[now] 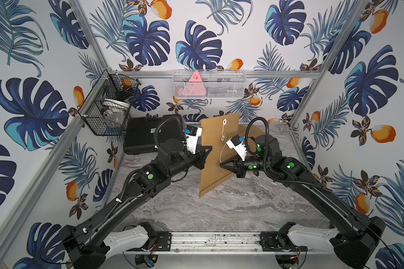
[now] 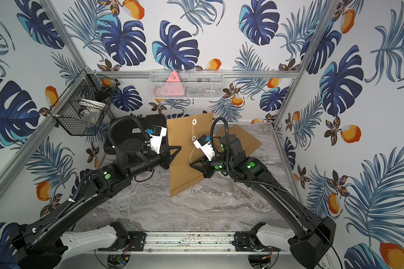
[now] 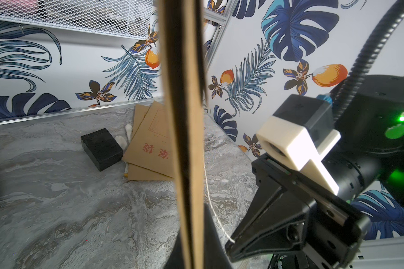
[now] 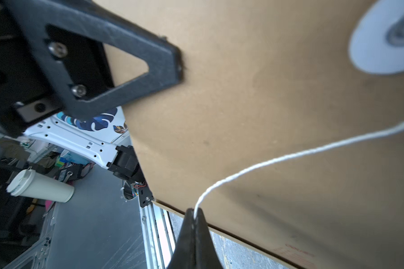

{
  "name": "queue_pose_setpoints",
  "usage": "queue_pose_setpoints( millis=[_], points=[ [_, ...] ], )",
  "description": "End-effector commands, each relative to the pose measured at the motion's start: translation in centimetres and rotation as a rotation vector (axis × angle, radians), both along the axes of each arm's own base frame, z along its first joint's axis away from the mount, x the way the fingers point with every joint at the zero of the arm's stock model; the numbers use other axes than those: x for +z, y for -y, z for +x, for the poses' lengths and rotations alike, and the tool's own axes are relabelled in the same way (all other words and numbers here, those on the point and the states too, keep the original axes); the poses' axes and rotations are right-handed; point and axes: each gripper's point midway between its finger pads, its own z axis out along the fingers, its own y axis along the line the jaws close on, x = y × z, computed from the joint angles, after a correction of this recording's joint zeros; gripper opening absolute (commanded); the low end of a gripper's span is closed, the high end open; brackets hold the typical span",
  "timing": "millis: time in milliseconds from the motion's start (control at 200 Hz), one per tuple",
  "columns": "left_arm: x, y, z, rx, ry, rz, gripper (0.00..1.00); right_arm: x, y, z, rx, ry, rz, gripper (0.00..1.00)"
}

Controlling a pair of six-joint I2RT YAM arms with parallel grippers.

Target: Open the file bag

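- The left gripper (image 1: 210,147) is clamped shut on the near edge of the brown file bag (image 1: 217,153), holding it upright on its edge over the middle of the marble table (image 1: 219,209), in both top views.
- The bag is held tilted, with its lower corner well above the tabletop.
- In the right wrist view, one black finger (image 4: 168,67) of the left gripper lies flat against the bag's brown face.
- The right gripper (image 1: 220,164) is closed tight on the end of the white string (image 1: 222,151), its tips just beside the bag's face.
- The right wrist view shows the string (image 4: 266,163) pinched between the closed tips (image 4: 194,215) and curving away toward a white disc (image 4: 383,46).
- In a top view the string hangs from the lower disc (image 2: 193,138), with the upper disc (image 2: 194,121) on the flap above it.
- The left wrist view sees the bag edge-on (image 3: 184,139), with more brown file bags (image 3: 149,144) lying flat beside a small black box (image 3: 102,149) at the back of the table.
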Motion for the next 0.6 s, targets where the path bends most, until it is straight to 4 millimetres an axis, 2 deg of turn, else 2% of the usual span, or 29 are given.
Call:
queue_pose_setpoints(
  millis=[0,95,170,405,540,555,570,595],
  points=[
    [1.5,-0.2,0.0,0.006,0.045,-0.014,0.00,-1.6,2.6,2.9,-0.220,0.031,-0.121,0.00],
    [1.6,-0.2,0.0,0.006,0.048,-0.014,0.00,-2.5,4.6,4.3,-0.361,0.044,-0.173,0.00],
    [1.7,-0.2,-0.1,0.001,0.049,-0.015,0.00,-2.9,5.2,4.5,-0.394,0.049,-0.191,0.00],
    [2.3,-0.2,-0.3,-0.003,0.055,-0.025,0.00,-4.2,3.9,2.8,-0.258,0.015,-0.197,0.00],
    [2.7,-0.5,-0.5,0.002,0.063,-0.031,0.00,-4.8,3.8,2.1,-0.215,0.009,-0.221,0.00],
    [2.7,-0.5,-0.5,0.002,0.063,-0.030,0.00,-5.0,3.8,2.1,-0.212,0.005,-0.225,0.00],
    [2.8,-0.6,-0.5,0.003,0.064,-0.031,0.00,-6.1,4.0,1.8,-0.207,-0.012,-0.246,0.00],
    [2.8,-0.6,-0.6,0.004,0.065,-0.029,0.00,-6.3,4.1,1.7,-0.202,-0.014,-0.251,0.00]
  ],
)
